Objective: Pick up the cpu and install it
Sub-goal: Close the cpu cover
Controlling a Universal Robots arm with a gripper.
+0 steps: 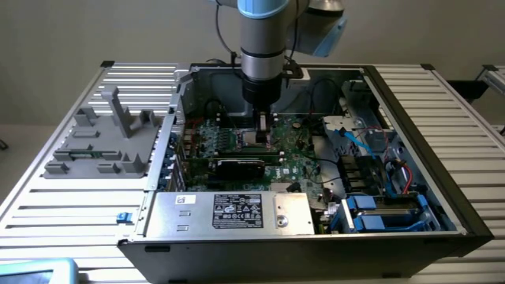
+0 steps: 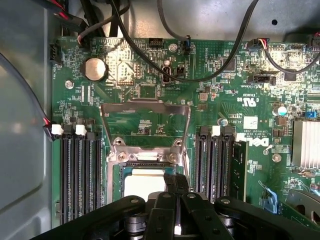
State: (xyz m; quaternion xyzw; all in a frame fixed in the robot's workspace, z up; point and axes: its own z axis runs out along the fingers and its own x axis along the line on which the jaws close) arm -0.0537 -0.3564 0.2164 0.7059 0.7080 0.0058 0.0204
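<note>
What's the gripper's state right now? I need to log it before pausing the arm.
Gripper: shut, fingertips over the cpu lying in the socket; it does not grip the cpu.

The exterior view looks down at a slant from high up. It stands far enough off to take in the whole open computer case [image 1: 316, 260], the slatted bench [image 1: 71, 207] around it, the grey fixture [image 1: 110, 142] at the exterior view's left, and the arm [image 1: 264, 41] reaching down over the far half of the case. The wrist view sits just behind the gripper [image 2: 176, 187] and faces straight down at the motherboard [image 2: 150, 85] from close by. Both views share the middle of the board: the socket frame [image 2: 145, 125] and the memory slots [image 2: 80, 175] on either side of it.
</note>
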